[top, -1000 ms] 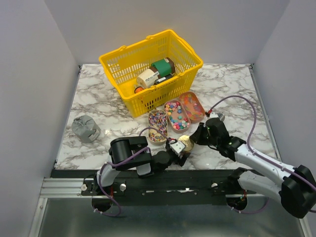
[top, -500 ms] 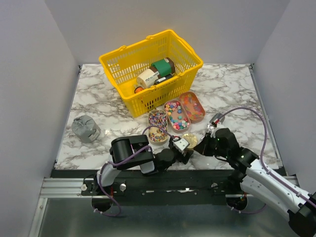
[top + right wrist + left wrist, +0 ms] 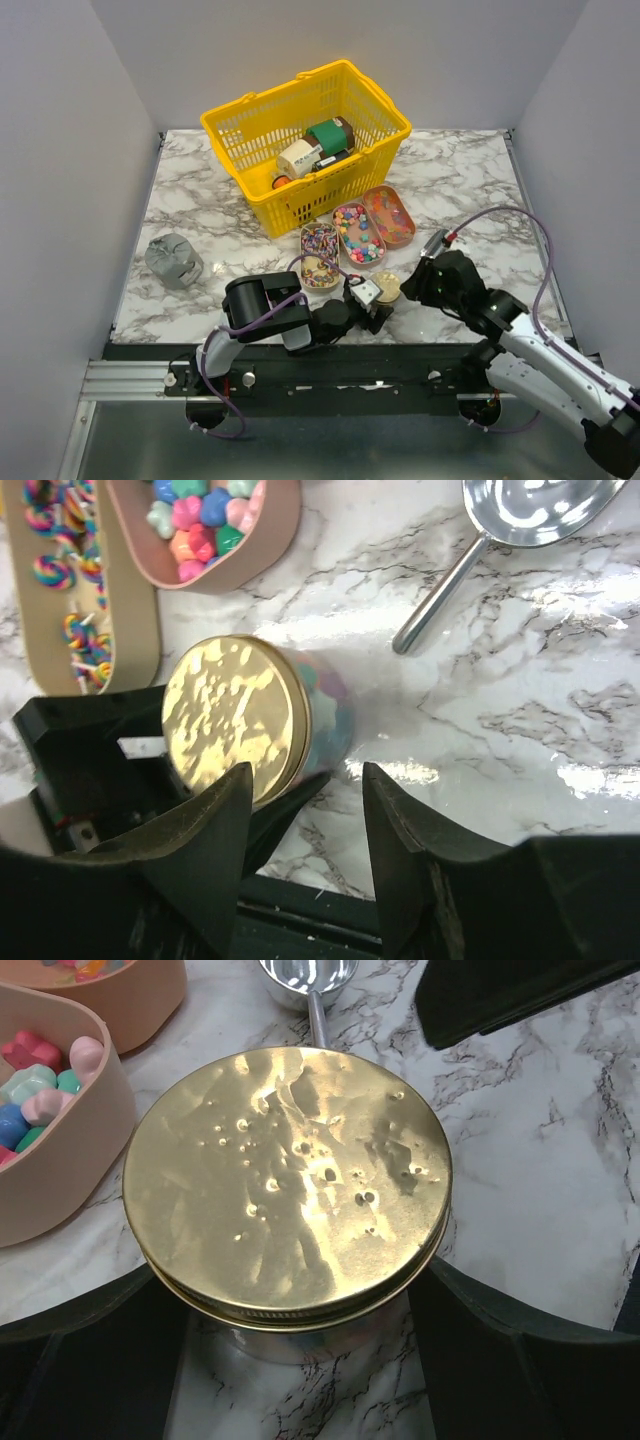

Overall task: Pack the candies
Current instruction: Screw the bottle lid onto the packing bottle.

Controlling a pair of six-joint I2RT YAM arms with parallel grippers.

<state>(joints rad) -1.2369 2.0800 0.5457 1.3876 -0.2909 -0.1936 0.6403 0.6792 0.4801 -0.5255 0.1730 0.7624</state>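
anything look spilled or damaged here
The gold lid on the jar is pitted with small dents. No spill: the candies sit inside their trays, scoop lying on the marble table.

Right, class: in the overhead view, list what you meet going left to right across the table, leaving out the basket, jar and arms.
Grey bundle → striped sweets → mixed sweets → orange-red sweets → metal scoop.
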